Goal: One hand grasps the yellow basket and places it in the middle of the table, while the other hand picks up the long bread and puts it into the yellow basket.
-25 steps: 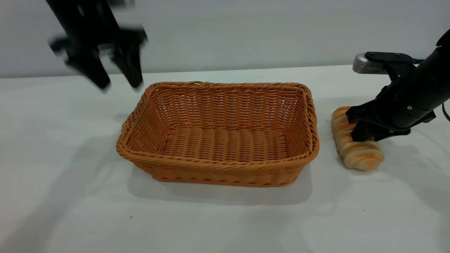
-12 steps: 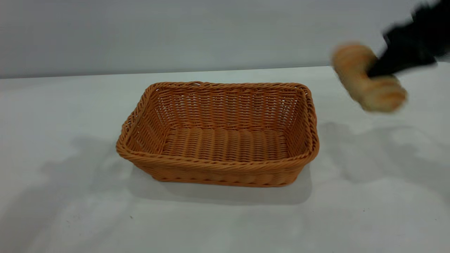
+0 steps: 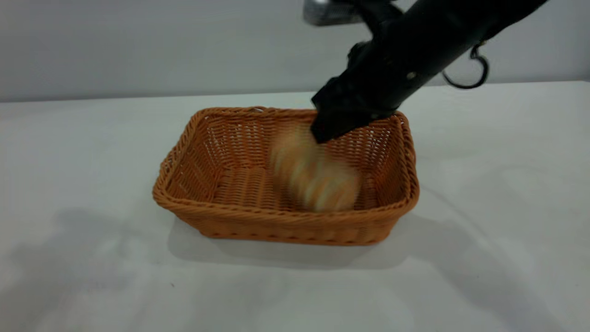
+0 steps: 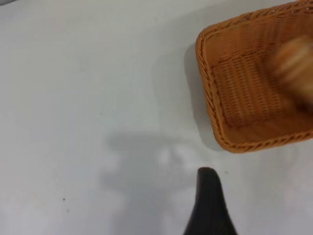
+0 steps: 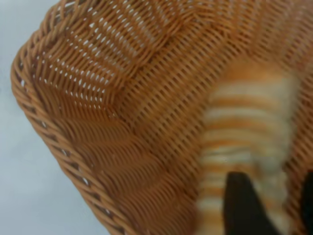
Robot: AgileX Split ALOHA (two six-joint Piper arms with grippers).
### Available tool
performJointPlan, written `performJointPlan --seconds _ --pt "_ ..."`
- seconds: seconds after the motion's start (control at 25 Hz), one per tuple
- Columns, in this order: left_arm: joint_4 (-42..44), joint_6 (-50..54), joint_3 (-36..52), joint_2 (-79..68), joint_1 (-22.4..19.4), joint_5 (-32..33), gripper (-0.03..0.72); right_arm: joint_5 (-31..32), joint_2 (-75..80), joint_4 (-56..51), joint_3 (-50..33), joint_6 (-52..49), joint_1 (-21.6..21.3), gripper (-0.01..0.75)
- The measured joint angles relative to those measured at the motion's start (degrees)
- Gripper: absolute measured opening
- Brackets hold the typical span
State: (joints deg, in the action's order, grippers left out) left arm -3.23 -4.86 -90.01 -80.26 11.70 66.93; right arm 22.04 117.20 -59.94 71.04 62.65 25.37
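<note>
One yellow basket (image 3: 286, 220), one long bread (image 3: 314, 174), and one table (image 3: 92, 138) are in view.

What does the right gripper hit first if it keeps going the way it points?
The bread, blurred just below the right gripper; whether the fingers hold it is unclear. Beyond it, the basket floor.

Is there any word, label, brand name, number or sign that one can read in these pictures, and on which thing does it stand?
None: no view shows any readable text.
The yellow basket is plain wicker, without a tag.
The long bread shows only stripes.
The table bears only faint specks.
The right gripper and its arm carry no legible marking.
</note>
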Motion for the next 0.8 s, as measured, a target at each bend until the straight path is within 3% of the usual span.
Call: performJointPlan --seconds 0.08,0.16,0.28,0.4,0.8 --pt "0.29 0.00 2.56 2.39 0.00 0.00 0.581 3.73 -2.06 1.81 0.00 -2.17 -1.42 0.480" --pt "0.73 0.00 6.15 5.99 0.00 0.00 0.581 12.61 -7.10 7.58 0.00 -7.62 -4.55 0.559" --pt "1.76 0.76 13.84 12.62 0.00 0.00 0.581 25.60 -17.80 19.66 -0.63 -18.71 -9.22 0.579" --pt "1.96 1.13 23.70 20.15 0.00 0.00 0.581 32.50 -30.38 31.04 -5.82 -28.27 -11.87 0.561" --pt "3.23 1.29 54.76 44.90 0.00 -1.27 0.581 34.82 -75.48 50.42 -35.21 -47.46 -12.31 0.558"
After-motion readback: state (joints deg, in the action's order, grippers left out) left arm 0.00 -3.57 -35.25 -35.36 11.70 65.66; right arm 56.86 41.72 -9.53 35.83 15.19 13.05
